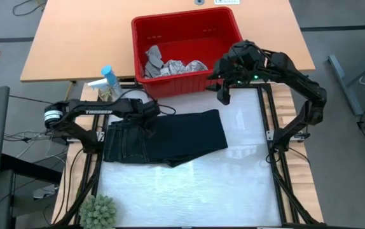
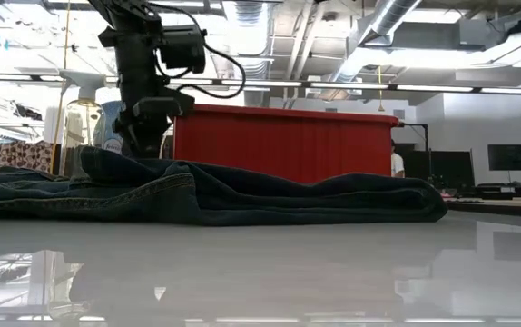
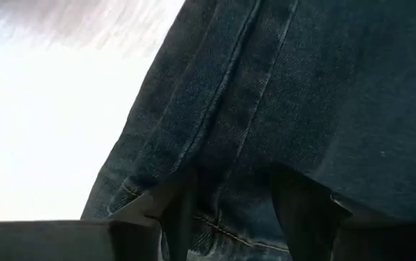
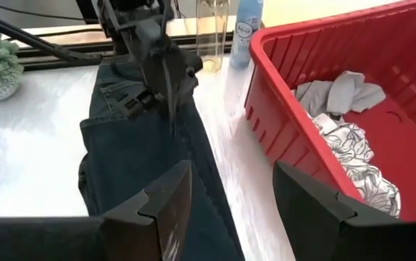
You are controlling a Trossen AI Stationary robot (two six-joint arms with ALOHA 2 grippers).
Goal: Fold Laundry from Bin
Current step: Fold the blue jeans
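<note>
**A:** Down on the waistband end of the trousers [image 1: 163, 137], the left gripper [image 1: 149, 114] sits low against the denim. From its wrist view, both fingers [image 3: 175, 210] stand apart with a seam running between them, spread over the fabric and not pinched on it. I'd call it released, nothing grasped.

**B:** And the right gripper [image 1: 224, 95]?

**A:** Held above the table, just beside the front corner of the bin [image 1: 141, 38], fingers parted, holding nothing. Its own camera looks along the trousers toward the left arm.

**B:** So the trousers are out and lying flat-ish on the white mat [image 1: 246, 191]?

**A:** Yes, folded roughly once, legs reaching toward the right arm. The low view shows a lumpy ridge along the top layer. The grey cloth [image 1: 153, 58] and the leaf-print cloth [image 1: 185, 66] are in the bin.

**B:** How should the fold go, then?

**A:** My judgement: the left should close on both layers at the waistband edge, not just the top one. The right should drop to the leg end and take a matching pinch. Lift together, carry low, and smooth that ridge first, or the crease will set crooked.
</note>
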